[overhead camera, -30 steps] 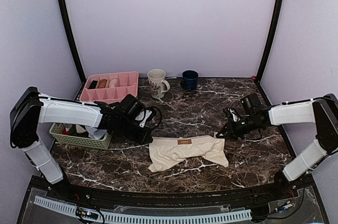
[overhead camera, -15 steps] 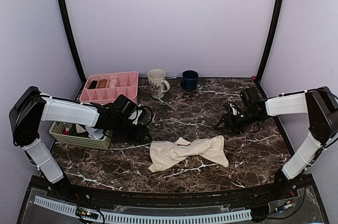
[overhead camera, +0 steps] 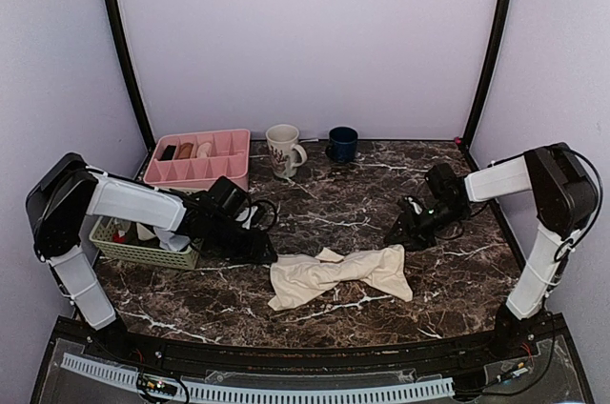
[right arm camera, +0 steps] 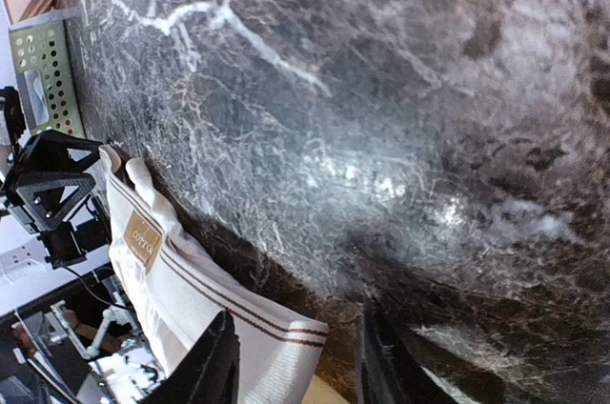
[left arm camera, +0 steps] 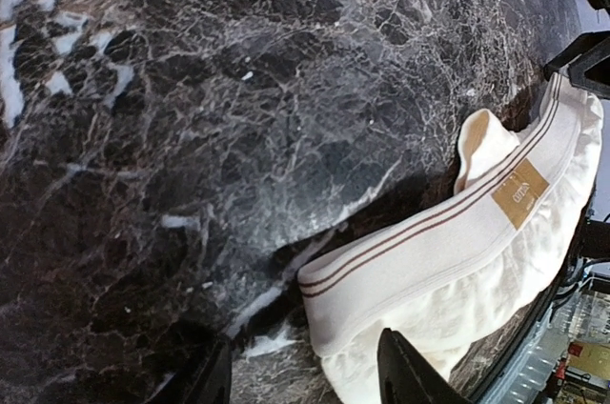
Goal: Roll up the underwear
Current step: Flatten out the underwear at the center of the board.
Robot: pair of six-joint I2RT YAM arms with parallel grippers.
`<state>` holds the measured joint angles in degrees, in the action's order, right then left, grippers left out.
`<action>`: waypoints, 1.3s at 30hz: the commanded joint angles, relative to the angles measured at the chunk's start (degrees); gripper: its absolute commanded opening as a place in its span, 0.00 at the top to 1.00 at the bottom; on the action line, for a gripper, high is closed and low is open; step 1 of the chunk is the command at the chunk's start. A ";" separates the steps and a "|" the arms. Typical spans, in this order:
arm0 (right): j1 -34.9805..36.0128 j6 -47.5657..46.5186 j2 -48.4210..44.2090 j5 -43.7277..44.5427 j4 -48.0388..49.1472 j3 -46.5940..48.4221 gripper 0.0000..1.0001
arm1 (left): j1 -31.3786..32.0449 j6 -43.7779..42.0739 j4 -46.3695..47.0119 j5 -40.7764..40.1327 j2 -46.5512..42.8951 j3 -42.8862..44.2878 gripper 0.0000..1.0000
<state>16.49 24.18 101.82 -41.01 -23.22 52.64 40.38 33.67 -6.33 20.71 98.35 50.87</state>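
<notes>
The cream-beige underwear (overhead camera: 338, 273) lies crumpled at the front middle of the marble table. Its striped waistband and brown label (left arm camera: 519, 192) show in the left wrist view, and the label (right arm camera: 143, 239) shows again in the right wrist view. My left gripper (overhead camera: 264, 253) is low at the garment's left end. It is open, and the waistband end (left arm camera: 329, 294) lies just ahead between the fingertips (left arm camera: 410, 375). My right gripper (overhead camera: 393, 237) is low at the right end, also open, with the waistband corner (right arm camera: 291, 337) lying loose between its fingers (right arm camera: 214, 366).
A pink divided tray (overhead camera: 197, 158) stands at the back left, with a green basket (overhead camera: 143, 250) in front of it under the left arm. A cream mug (overhead camera: 283, 150) and a dark blue mug (overhead camera: 342, 143) stand along the back wall.
Both grippers held the waistband stretched flat a second ago. They opened and let it go, the fabric slumped, and both have since come back low beside its ends.
</notes>
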 commanded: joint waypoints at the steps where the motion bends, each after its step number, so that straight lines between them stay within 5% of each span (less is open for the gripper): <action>1: 0.52 -0.60 2.98 -3.59 -2.30 0.19 0.64 | -0.12 1.68 0.36 2.59 1.95 1.45 0.45; 8: 0.43 -0.19 2.42 -3.65 -0.31 1.28 0.90 | -0.13 4.04 2.87 4.98 5.60 2.57 0.49; 11: 0.45 -0.52 1.08 -3.68 0.96 2.11 1.00 | -0.13 5.43 4.22 5.37 6.06 2.57 0.66; 15: 0.26 -1.31 -3.74 -3.30 3.98 2.94 1.00 | -0.41 4.35 3.19 2.27 3.36 4.21 0.98; 16: 0.18 -1.66 -5.25 -2.83 4.84 3.17 1.00 | -0.56 3.58 2.31 0.60 2.07 4.92 1.00; 25: -2.71 -6.06 -18.81 4.01 12.38 8.92 1.00 | -7.32 -7.94 -3.53 -11.61 -10.27 16.74 1.00; 31: -2.91 -2.74 -24.63 6.39 24.33 10.81 1.00 | -7.33 -17.27 -4.96 -10.63 -12.18 25.29 1.00; 39: -0.25 -1.21 -37.21 4.72 21.29 6.02 1.00 | -3.56 -21.32 -7.58 -7.48 -23.21 21.08 1.00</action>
<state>14.63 20.84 72.38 -36.58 -3.77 62.26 34.09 16.14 -9.85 12.62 83.22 75.48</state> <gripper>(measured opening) 0.015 0.021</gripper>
